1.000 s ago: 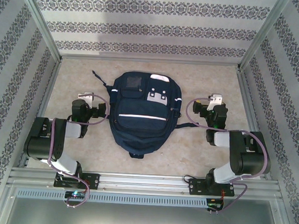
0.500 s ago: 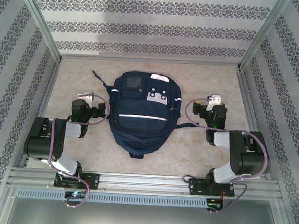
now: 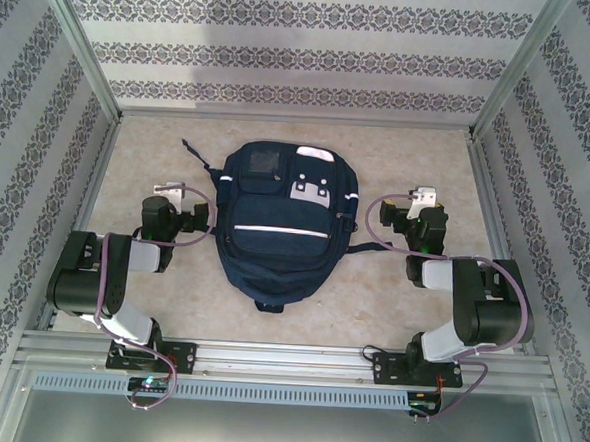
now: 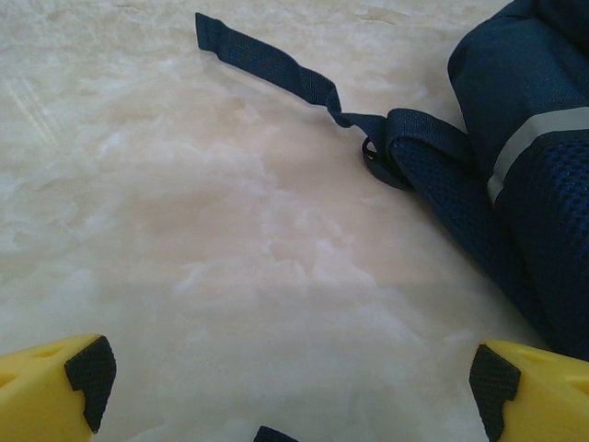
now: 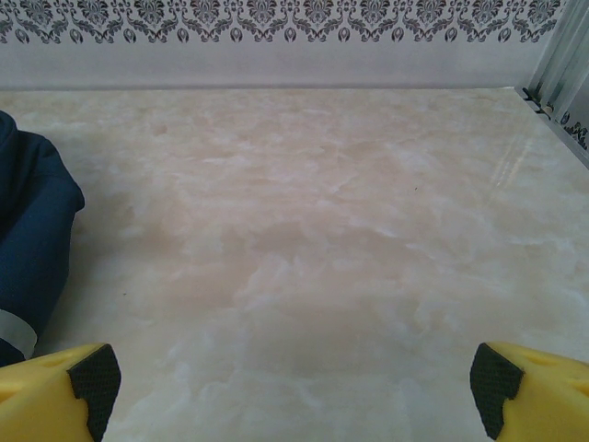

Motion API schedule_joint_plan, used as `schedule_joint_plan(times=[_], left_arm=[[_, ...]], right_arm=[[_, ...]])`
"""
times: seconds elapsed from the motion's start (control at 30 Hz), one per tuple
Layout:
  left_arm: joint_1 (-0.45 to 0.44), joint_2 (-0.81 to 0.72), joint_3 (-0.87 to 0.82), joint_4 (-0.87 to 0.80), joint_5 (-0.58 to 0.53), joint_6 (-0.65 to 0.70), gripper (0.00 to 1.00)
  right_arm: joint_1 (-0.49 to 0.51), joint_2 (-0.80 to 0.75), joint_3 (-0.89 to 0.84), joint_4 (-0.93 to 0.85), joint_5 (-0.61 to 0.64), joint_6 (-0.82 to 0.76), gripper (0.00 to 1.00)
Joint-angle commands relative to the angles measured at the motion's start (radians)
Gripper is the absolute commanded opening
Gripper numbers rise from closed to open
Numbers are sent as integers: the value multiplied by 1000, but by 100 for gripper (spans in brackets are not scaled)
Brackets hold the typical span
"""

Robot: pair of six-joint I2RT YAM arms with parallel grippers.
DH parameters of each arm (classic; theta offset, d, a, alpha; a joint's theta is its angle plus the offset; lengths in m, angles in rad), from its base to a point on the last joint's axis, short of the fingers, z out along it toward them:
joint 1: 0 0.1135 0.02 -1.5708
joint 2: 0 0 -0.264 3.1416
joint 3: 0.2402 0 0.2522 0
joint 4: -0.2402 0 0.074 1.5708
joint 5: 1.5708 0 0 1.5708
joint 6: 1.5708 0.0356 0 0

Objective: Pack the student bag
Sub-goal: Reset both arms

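From above we log the student bag [image 3: 285,225] lying flat mid-counter [image 3: 399,157], front patches up, between the two arms. The left claw [image 4: 290,382] has its yellow fingers [image 4: 41,382] wide apart over bare marble, with the bag's side just to its right. Its wrist view adds a loose strap [image 4: 267,64] trailing from a ring [image 4: 373,158]. The right claw [image 5: 294,382] is likewise spread, with the bag's edge at its far left and the patterned wall [image 5: 294,18] ahead.

navy student bag [image 3: 278,225] — white stripes, marbled beige table [image 3: 371,286]
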Motion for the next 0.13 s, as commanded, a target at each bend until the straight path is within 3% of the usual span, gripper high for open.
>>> schedule_joint_plan(times=[0.0, 0.1], left_arm=[[-12, -1, 19, 37, -7, 21, 100], [-12, 0, 16, 42, -7, 20, 100]], right_arm=[[9, -10, -7, 4, 14, -5, 98], [8, -10, -7, 4, 14, -5, 98]])
